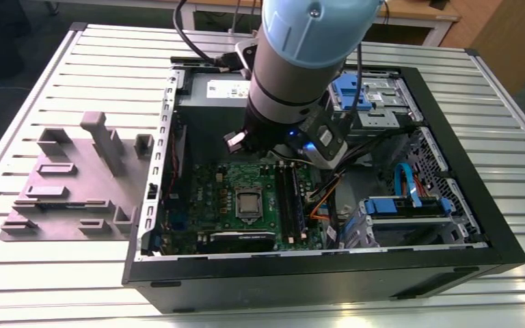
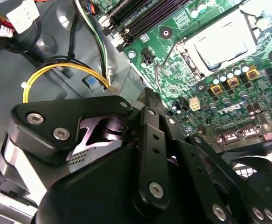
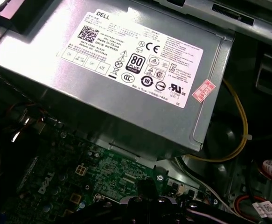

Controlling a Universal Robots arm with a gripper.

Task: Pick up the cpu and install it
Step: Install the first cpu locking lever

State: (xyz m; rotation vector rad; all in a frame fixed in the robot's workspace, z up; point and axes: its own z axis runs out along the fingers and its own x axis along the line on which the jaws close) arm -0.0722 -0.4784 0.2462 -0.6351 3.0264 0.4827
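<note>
Ribbed metal bench (image 1: 25,82) carries, from the exterior view's left to its right, a grey plastic fixture (image 1: 71,184) with upright posts and then an open black computer case (image 1: 317,273) lying on its side. Inside the case, again left to right in the exterior view: the green motherboard (image 1: 203,198), the cpu (image 1: 247,202) lying flat in its socket near the board's middle, the long black memory slots (image 1: 290,195) just beside it, then loose cables and blue drive brackets (image 1: 409,205). The robot arm (image 1: 299,61) reaches down into the case above the board's far edge; its tool (image 2: 145,154) hangs over the board, apart from the cpu. The tool is shut, and nothing is held in it. In the second wrist view the cpu (image 2: 222,44) shows a silver-grey top inside the metal socket frame (image 2: 191,58), with the thin wire lever (image 2: 166,63) beside it. The first wrist view shows the silver power supply (image 3: 126,79) and a yellow cable (image 3: 240,126). Judged by its look, the cpu is light, stiff and smooth-topped, fragile on its underside, and best taken by two opposite edges and kept level.
</note>
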